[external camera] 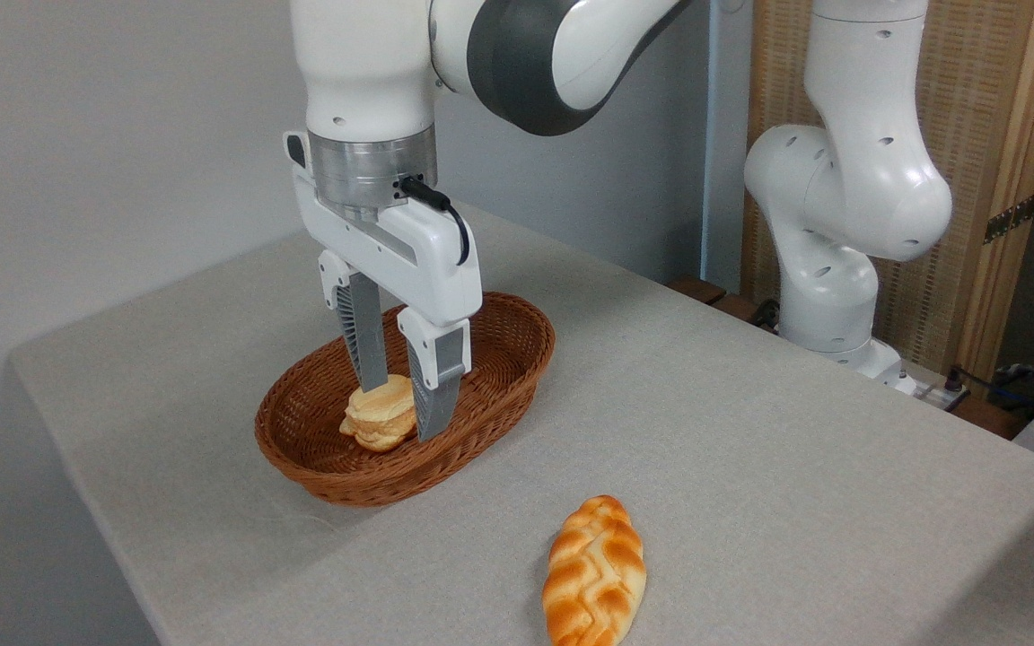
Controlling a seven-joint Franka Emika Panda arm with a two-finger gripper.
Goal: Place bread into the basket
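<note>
The gripper [403,411] hangs above the basket [499,395], its 2 open fingers [367,345] above the bun [380,414]. The braided loaf [595,574] lies on the table [750,467], below and right of the gripper, outside the basket.

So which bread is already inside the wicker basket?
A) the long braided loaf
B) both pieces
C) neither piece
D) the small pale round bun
D: the small pale round bun sits inside the basket below the gripper fingers, while the braided loaf lies on the table outside it, nearer the camera.
</note>
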